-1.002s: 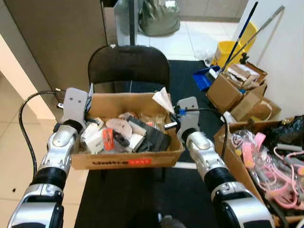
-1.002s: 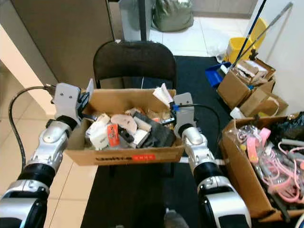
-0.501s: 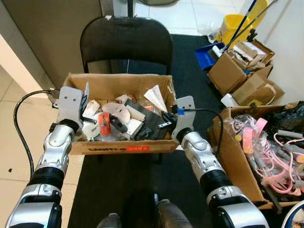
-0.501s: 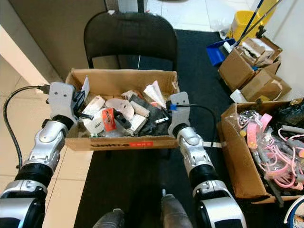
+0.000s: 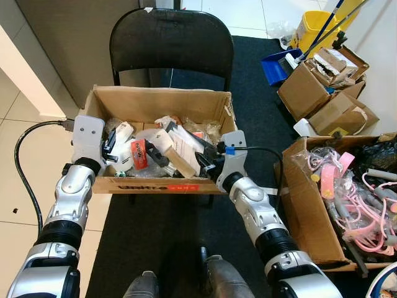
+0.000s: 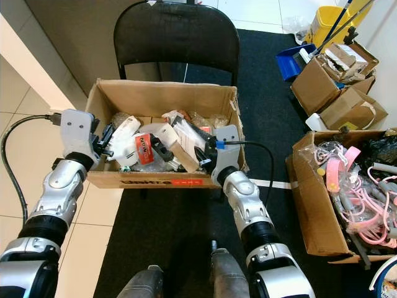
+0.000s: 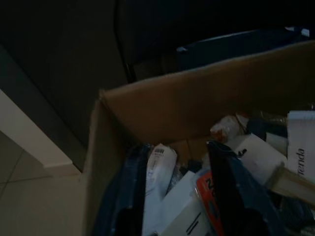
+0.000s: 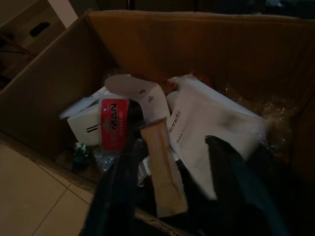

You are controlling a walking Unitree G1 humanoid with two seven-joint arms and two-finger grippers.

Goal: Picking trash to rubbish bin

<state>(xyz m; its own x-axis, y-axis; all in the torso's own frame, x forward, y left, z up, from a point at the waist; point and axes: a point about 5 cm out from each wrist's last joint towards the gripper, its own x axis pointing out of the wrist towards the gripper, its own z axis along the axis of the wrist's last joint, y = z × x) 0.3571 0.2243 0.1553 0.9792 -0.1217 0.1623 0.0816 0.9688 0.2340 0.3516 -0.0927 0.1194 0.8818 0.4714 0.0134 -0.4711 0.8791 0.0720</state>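
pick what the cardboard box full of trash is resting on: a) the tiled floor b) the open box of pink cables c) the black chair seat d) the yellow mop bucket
c, the cardboard box sits on the seat of the black chair, whose backrest rises just behind it, while the left hand and right hand reach in at its two ends.

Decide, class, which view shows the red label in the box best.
The right wrist view: the red label is close, its white letters readable. Both eye views show it small among the trash in the box; the left wrist view catches only a dark sliver.
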